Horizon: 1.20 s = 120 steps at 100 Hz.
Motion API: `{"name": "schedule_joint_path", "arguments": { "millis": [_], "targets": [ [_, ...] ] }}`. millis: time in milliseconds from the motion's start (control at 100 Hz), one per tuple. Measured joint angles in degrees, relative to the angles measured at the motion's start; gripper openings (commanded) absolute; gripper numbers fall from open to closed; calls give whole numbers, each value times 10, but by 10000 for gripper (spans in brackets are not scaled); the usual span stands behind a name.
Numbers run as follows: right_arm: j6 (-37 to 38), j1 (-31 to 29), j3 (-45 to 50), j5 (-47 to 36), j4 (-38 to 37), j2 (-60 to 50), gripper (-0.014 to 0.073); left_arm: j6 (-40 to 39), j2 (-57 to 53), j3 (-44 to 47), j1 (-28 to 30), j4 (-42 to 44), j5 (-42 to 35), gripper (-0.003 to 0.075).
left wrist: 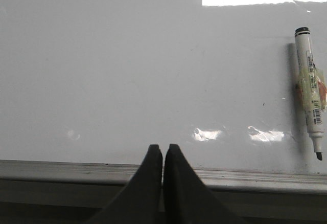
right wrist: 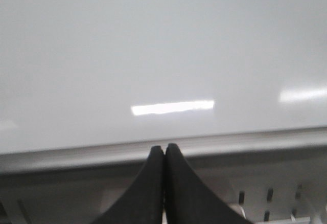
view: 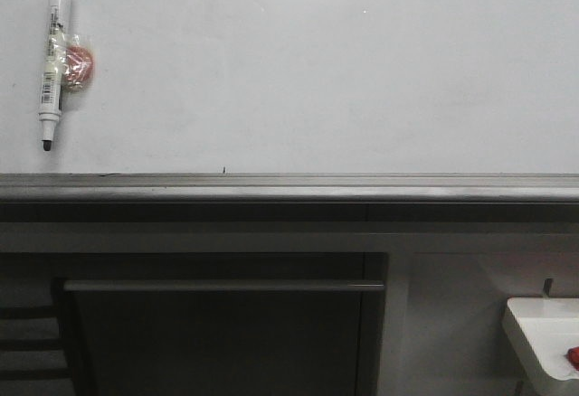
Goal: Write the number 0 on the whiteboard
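The whiteboard [view: 317, 80] fills the upper half of the front view, glossy and blank, with a grey ledge [view: 289, 186] along its lower edge. No number 0 shows on it. A white marker [view: 53, 60] with its black tip down is taped to the board at the upper left; the left wrist view also shows the marker [left wrist: 309, 91]. My left gripper [left wrist: 163, 147] is shut and empty, low in front of the ledge, well apart from the marker. My right gripper [right wrist: 164, 146] is shut and empty too, facing the blank board [right wrist: 163, 55]. Neither gripper appears in the front view.
A reddish pad [view: 78, 64] is taped behind the marker. A small white tray [view: 545, 342] holding something red stands at the lower right. Below the ledge is a dark cabinet with a horizontal bar [view: 222, 285].
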Motion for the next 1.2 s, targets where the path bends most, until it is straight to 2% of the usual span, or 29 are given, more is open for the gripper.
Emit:
{"name": "schedule_joint_path", "arguments": {
  "millis": [110, 240, 360, 550, 720, 900, 970, 1040, 1080, 1120, 1160, 1200],
  "targets": [
    [0, 0, 0, -61, 0, 0, -57, 0, 0, 0, 0, -11, -10, -20],
    [15, 0, 0, -66, 17, 0, -57, 0, 0, 0, 0, -38, -13, -21],
    [30, 0, -15, -5, 58, 0, -57, -4, 0, -3, 0, -79, -1, -21],
    [38, 0, -122, 129, 82, 0, -55, -6, 7, -71, 0, -75, 92, -21],
    [30, 0, -193, 241, 83, 52, -55, 1, 78, -139, 0, -74, 162, -20],
    [25, 0, -209, 264, 83, 130, -55, 9, 163, -189, 0, -73, 196, -9],
    [25, 2, -209, 254, 83, 150, -55, 10, 182, -197, 0, -73, 189, 71],
    [25, 15, -209, 236, 83, 160, -55, 12, 193, -198, 0, -73, 170, 234],
    [25, 26, -209, 225, 78, 163, -55, 12, 198, -198, 0, -73, 154, 360],
    [25, 40, -209, 217, 71, 164, -55, 12, 204, -199, 0, -73, 135, 428],
    [25, 52, -209, 197, 63, 164, -55, 12, 209, -199, 0, -73, 117, 477],
    [23, 61, -204, 175, 59, 164, -55, 12, 215, -199, 0, -74, 96, 489]
  ]
}}
